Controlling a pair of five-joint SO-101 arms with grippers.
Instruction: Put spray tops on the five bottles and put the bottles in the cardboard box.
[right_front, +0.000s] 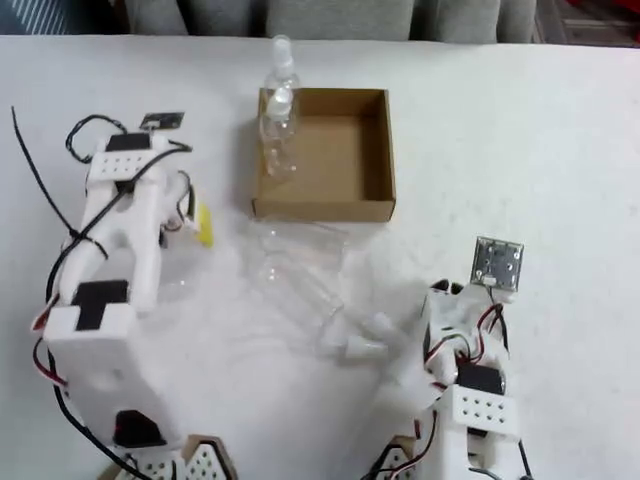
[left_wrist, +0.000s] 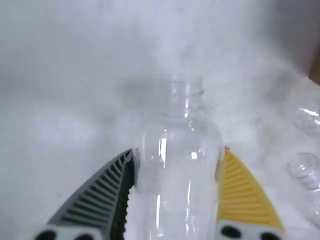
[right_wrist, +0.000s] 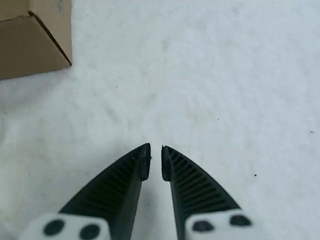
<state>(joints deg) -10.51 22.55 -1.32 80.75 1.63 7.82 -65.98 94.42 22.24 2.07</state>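
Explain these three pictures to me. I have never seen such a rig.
The left arm and the right arm are small robots at a white table. The high view looks down from above. Each of the other two pictures comes from a camera on one arm's wrist, looking along its gripper. The left gripper holds a clear bottle with no top between its grey and yellow fingers. The right gripper is shut and empty above the table. On the table stands a cardboard box with two topped bottles along one wall. In front of the box lie loose bottles and spray tops.
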